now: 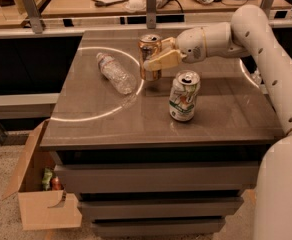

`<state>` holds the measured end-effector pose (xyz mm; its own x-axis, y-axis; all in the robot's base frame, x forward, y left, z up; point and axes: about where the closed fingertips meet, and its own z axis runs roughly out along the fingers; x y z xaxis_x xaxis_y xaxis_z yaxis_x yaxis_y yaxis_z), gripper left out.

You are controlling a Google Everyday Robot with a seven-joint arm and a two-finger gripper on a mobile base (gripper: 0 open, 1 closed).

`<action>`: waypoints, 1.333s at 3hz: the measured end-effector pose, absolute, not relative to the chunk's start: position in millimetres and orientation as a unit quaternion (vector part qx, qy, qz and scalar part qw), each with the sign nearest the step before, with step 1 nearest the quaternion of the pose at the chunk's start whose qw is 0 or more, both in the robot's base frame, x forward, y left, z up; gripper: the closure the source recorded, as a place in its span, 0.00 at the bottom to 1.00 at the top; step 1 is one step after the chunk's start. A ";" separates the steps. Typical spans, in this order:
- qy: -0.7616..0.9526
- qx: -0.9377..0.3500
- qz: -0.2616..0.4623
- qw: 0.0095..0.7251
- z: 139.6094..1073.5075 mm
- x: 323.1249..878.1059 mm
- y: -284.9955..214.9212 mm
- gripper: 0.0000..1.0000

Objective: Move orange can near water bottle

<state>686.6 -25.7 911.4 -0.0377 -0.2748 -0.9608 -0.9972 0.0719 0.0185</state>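
Table (226, 109): gripper (153, 60) clamped round upright orange can (149, 46). Water bottle (115, 73) lies just left of gripper; white-and-green can (183, 96) stands in front, slightly right.

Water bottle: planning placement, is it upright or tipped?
Tipped: water bottle lies lengthwise on the table; end effector holds orange can beside it.

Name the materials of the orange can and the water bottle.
The orange can: likely aluminium, coppery sheen, silver top; the gripper clasps it beside the bottle. The water bottle: thin clear plastic, crinkled and see-through, lying on its side.
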 end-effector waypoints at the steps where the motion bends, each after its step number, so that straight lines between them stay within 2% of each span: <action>1: 0.581 -0.552 0.404 0.441 899.6 681.3 -23.1 1.00; 2: 0.575 -0.559 0.396 0.448 891.8 678.3 -21.0 0.93; 3: 0.567 -0.564 0.384 0.460 885.8 679.4 -20.8 0.70; 4: 0.564 -0.564 0.379 0.469 882.2 680.6 -21.6 0.40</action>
